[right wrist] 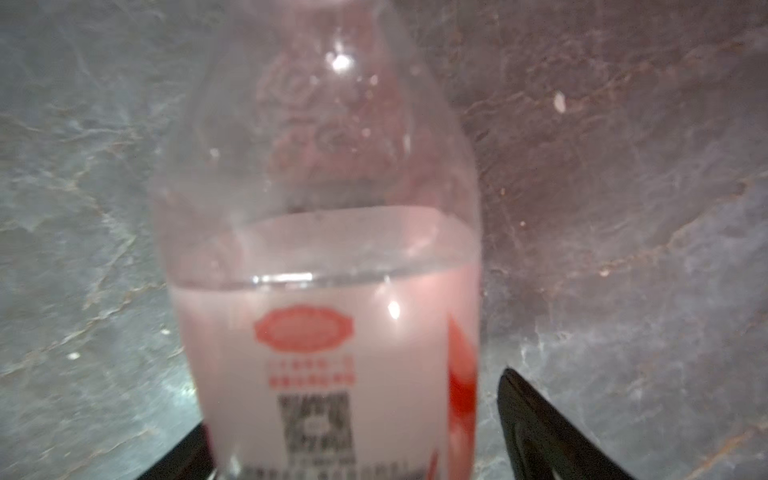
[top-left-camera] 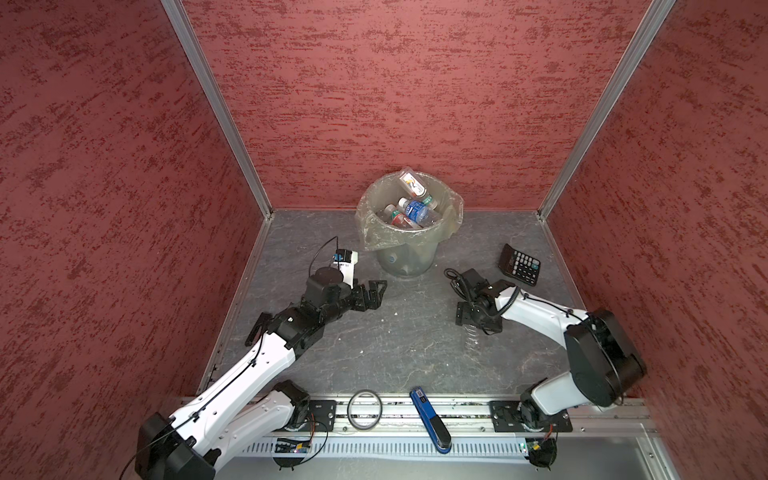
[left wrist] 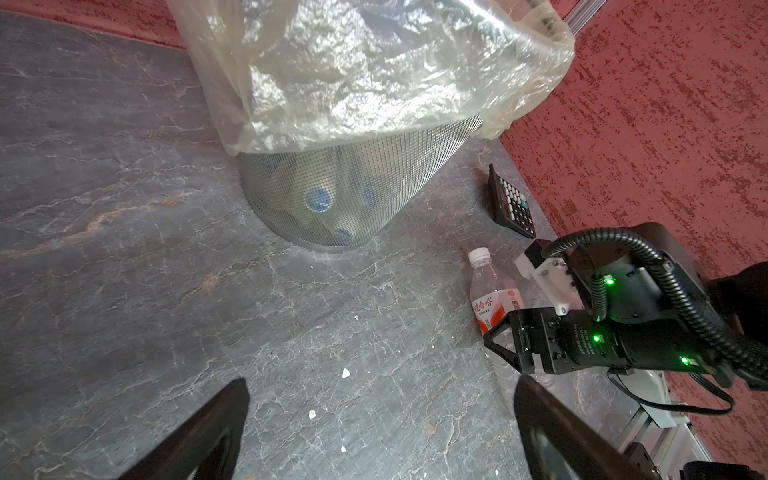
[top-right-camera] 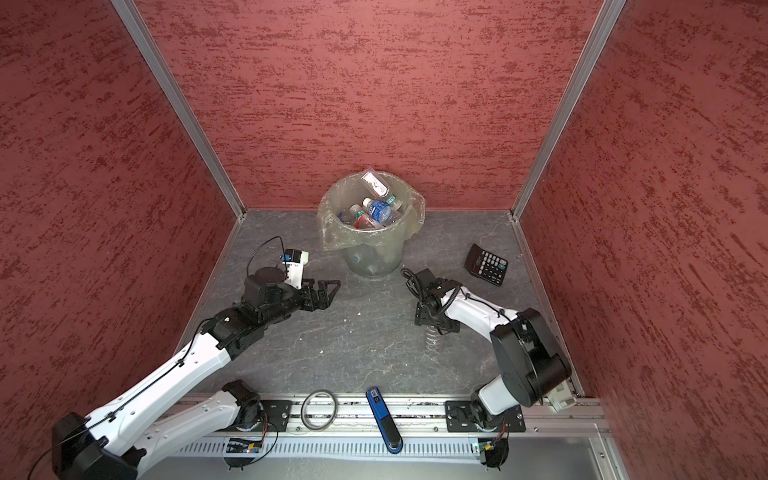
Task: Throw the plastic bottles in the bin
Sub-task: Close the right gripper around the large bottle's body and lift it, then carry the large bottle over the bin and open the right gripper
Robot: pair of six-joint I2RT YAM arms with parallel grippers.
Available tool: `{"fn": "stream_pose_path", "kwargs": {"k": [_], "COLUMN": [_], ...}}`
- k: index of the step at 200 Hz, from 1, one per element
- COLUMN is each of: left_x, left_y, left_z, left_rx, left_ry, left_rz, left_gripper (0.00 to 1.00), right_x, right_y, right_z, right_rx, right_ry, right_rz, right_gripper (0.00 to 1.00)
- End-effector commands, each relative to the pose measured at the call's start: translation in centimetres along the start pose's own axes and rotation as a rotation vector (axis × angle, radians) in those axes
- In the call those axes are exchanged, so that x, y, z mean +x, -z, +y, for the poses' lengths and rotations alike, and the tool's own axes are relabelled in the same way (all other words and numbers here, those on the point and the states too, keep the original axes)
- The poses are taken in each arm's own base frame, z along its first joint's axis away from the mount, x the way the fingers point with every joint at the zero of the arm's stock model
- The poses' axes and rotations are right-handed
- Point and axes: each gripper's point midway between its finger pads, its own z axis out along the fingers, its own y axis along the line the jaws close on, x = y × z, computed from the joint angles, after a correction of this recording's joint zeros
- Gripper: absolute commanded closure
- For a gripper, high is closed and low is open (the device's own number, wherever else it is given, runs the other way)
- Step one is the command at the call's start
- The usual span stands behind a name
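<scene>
Right gripper, jaws spread, straddles the red-labelled bottle lying on the tabletop near calculator and bin holding other bottles; left gripper gapes wide

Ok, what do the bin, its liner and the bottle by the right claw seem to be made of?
Bin: fine silvery wire mesh, probably metal; the grid is visible on its lower wall. Liner: thin clear plastic film, crinkled and shiny. Bottle: clear glossy plastic, the table visible through it, with a white cap and a printed red-and-white label.
</scene>
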Motion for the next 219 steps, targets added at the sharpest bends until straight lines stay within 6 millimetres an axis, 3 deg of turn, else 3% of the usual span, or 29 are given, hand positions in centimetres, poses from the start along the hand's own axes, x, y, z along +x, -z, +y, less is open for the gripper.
{"fn": "stream_pose_path", "kwargs": {"k": [1, 58, 114, 138, 156, 167, 173, 180, 219], "left_x": [0.8, 1.6, 1.1, 1.2, 1.2, 1.4, 1.5, 1.6, 2.9], "left_y": [0.4, 0.4, 0.6, 0.3, 0.1, 0.0, -0.1, -0.1, -0.2], "left_z": [0.4, 0.3, 0.0, -0.1, -0.2, -0.3, -0.2, -0.2, 0.5], "left_rx": [-0.021, -0.031, -0.034, -0.03, -0.03, -0.028, -0.029, -0.032, -0.051], "left_ry": [0.007, -0.002, -0.009, -0.007, -0.007, -0.004, -0.004, -0.001, 0.016], "left_rz": [0.01, 0.025, 0.012, 0.018, 0.024, 0.03, 0.035, 0.038, 0.075], "left_gripper": [0.0, 0.0, 0.0, 0.0, 0.0, 0.01, 0.01, 0.01, 0.0], "right_x": [-2.7, -4.0, -1.3, -0.7, -1.3, -2.2, -2.9, -3.7, -7.5], "right_y": [0.9, 1.9, -0.2, -1.0, -0.4, 1.1, 2.4, 4.1, 18.6], "right_z": [0.8, 0.8, 0.0, 0.0, 0.2, 0.6, 1.0, 1.4, 1.9], "right_rx": [0.006, 0.01, 0.0, -0.004, -0.012, -0.037, -0.062, -0.092, -0.272], "right_ry": [0.009, 0.057, 0.078, 0.086, 0.086, 0.074, 0.065, 0.056, 0.01], "right_rz": [-0.087, -0.071, 0.017, 0.036, 0.012, -0.032, -0.072, -0.127, -0.532], "right_gripper": [0.2, 0.21, 0.25, 0.38, 0.57, 0.73, 0.76, 0.76, 0.74]}}
